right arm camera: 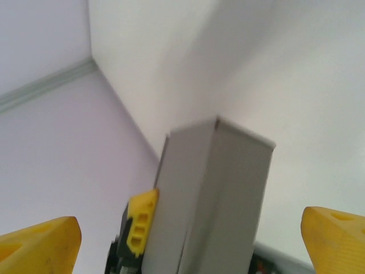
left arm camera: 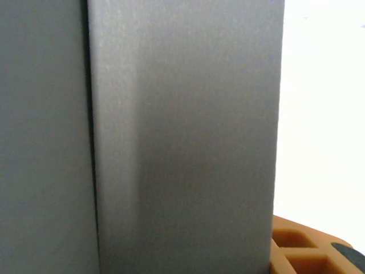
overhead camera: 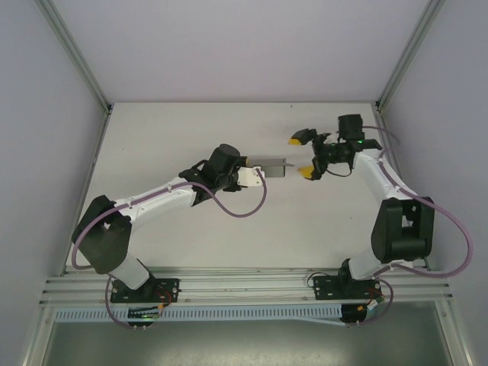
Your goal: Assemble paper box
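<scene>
The paper box (overhead camera: 273,165) is a grey cardboard box held off the table at its left end, sticking out rightward from my left gripper (overhead camera: 261,171), which is shut on it. In the left wrist view the box's grey wall (left arm camera: 182,142) is pressed close to the lens, with one orange finger (left arm camera: 302,248) at its right edge. My right gripper (overhead camera: 301,156) stands open just right of the box's free end, not touching it. In the right wrist view the box (right arm camera: 222,188) stands between my wide-apart yellow fingertips (right arm camera: 34,245), and a yellow finger of the left gripper (right arm camera: 140,225) lies against its side.
The white table (overhead camera: 191,130) spreads around both arms. Pale walls and aluminium posts (overhead camera: 76,57) enclose it on three sides. A metal rail (overhead camera: 244,286) runs along the near edge by the arm bases.
</scene>
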